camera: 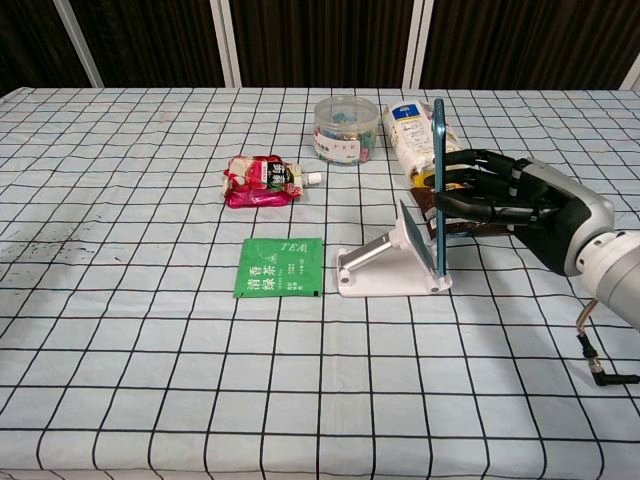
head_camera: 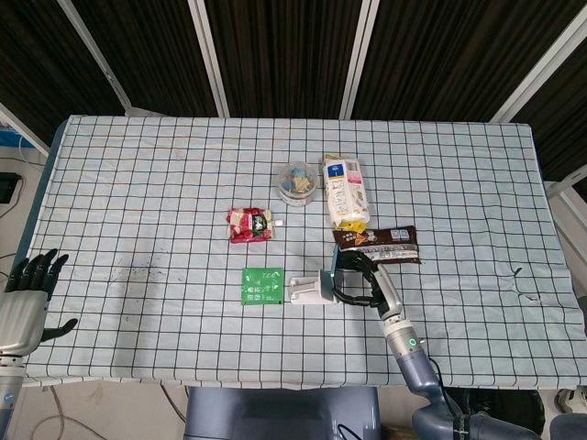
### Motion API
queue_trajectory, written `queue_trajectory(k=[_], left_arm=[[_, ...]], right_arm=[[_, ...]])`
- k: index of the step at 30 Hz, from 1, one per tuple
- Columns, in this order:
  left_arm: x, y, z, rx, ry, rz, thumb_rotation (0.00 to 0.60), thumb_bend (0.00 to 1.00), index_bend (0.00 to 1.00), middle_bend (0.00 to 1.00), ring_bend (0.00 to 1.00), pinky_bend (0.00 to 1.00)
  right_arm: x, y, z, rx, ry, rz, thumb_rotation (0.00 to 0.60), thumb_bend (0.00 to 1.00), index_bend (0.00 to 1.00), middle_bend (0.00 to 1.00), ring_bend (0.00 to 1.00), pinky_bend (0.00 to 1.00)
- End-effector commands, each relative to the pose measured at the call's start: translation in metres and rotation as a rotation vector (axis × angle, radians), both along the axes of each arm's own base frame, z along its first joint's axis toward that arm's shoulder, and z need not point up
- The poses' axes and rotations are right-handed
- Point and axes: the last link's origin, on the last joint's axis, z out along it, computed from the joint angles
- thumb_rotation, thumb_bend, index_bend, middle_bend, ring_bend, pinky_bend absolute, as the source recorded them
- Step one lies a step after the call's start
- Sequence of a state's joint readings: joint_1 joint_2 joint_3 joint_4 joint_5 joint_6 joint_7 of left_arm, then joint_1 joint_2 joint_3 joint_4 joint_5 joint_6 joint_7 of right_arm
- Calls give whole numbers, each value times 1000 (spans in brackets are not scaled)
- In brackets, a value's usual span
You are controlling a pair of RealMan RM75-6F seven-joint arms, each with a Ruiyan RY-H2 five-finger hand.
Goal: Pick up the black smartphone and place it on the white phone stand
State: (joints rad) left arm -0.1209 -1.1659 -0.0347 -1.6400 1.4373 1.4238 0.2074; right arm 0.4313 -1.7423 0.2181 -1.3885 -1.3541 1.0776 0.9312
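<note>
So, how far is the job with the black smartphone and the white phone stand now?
Done: the black smartphone is off the table, held upright on its edge by the right hand. In hand: its lower end is down at the lip of the white phone stand, but it does not lean on the tilted back plate. Left: rest it against the plate and release. The left hand is open at the table edge.

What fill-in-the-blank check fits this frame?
1. The smartphone is gripped by the ___ hand.
2. The phone's lower edge sits at the white ___.
3. The packet left of the stand is colored ___.

Missing: right; phone stand; green
</note>
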Motion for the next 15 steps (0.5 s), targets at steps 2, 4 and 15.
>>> queue_trajectory(k=[2, 4, 15], left_arm=[[0, 0, 0, 1, 0, 1, 600, 0, 0, 0, 0, 0], [0, 0, 0, 1, -1, 2, 600, 0, 0, 0, 0, 0], [0, 0, 0, 2, -3, 5, 600, 0, 0, 0, 0, 0]], right_arm=[[-1, 0, -1, 2, 2, 0, 600, 701, 641, 588, 337, 251], [-1, 0, -2, 4, 2, 0, 600, 701, 641, 588, 336, 251], [-4, 2, -6, 8, 8, -13, 600, 701, 641, 574, 324, 251]])
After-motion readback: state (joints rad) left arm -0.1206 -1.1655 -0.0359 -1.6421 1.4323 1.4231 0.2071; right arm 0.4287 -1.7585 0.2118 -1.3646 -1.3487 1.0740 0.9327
